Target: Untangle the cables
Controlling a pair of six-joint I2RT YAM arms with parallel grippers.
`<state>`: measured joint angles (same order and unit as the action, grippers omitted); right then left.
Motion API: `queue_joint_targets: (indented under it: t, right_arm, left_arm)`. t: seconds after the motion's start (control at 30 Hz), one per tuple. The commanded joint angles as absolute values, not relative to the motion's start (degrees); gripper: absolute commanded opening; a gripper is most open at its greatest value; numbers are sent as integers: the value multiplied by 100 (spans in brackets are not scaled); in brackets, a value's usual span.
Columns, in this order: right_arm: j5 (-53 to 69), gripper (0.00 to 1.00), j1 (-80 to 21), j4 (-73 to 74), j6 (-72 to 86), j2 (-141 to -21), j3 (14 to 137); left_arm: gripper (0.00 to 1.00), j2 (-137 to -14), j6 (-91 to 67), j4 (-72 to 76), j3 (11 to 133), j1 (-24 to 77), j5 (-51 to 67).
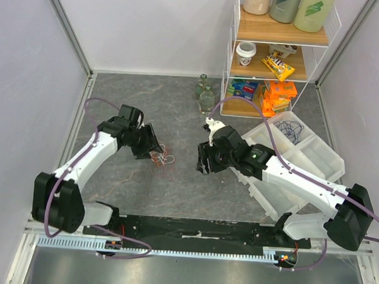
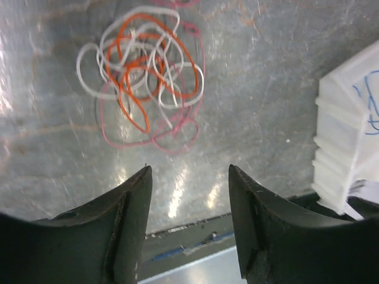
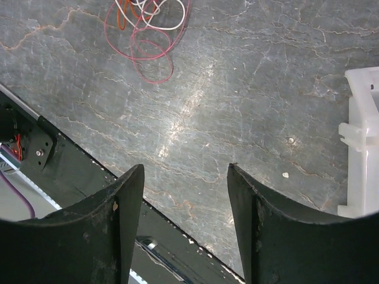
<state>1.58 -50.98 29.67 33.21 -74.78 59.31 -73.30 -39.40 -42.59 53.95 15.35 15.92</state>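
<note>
A small tangle of cables [image 1: 163,158] with orange, white and pink-red loops lies on the grey table, left of centre. In the left wrist view the tangle [image 2: 142,74] lies flat just beyond my open, empty left gripper [image 2: 189,171], a short way from the fingertips. In the top view my left gripper [image 1: 151,154] is right beside the tangle on its left. My right gripper [image 1: 202,165] is open and empty, to the right of the tangle and apart from it. In the right wrist view [image 3: 185,168] the tangle [image 3: 148,29] shows at the top edge. A blue cable [image 1: 292,130] lies in the white tray.
A white divided tray [image 1: 317,159] sits at the right under my right arm; it also shows in both wrist views [image 2: 349,148] [image 3: 361,142]. A wire shelf with snacks and jars [image 1: 278,57] and small bottles [image 1: 205,95] stand at the back. A black rail [image 1: 190,229] runs along the near edge.
</note>
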Motion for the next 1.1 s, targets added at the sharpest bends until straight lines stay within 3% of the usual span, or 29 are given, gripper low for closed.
queue_joint_targets:
  t: [0.0, 0.1, 0.17, 0.27, 0.4, 0.57, 0.7, 0.8, 1.07]
  right_arm:
    - [368, 65, -5089, 2760, 3305, -7436, 6292]
    - [361, 66, -5080, 2751, 3208, -7295, 6319]
    - [247, 66, -5089, 2803, 3191, -7181, 6276]
    - [158, 66, -5089, 2987, 3217, -7023, 6223]
    - [36, 66, -5080, 3269, 3217, -6663, 6126]
    - [-298, 67, -5080, 3550, 3129, -6267, 6003]
    - [-439, 66, -5080, 3744, 2989, -6161, 6117]
    - [-448, 67, -5080, 3779, 2892, -6161, 6161]
    - [-229, 67, -5080, 3595, 2777, -6652, 6275]
  left_arm:
    - [61, -7987, -2595, -3550, 6010, 1529, 1240]
    - [75, -8594, -2041, -3586, 6301, 1529, 1038]
    - [78, -8910, -1812, -3551, 6503, 1538, 914]
    - [79, -9306, -1346, -3148, 6714, 1626, 713]
    - [74, -9799, -906, -2805, 7083, 1819, 474]
    - [56, -10352, -721, -2381, 7294, 1881, 852]
    - [30, -10792, -747, -2855, 7707, 1925, 730]
    - [2, -10758, -756, -3075, 7848, 1977, 589]
    - [1, -9170, -1282, -3576, 8506, 1995, 791]
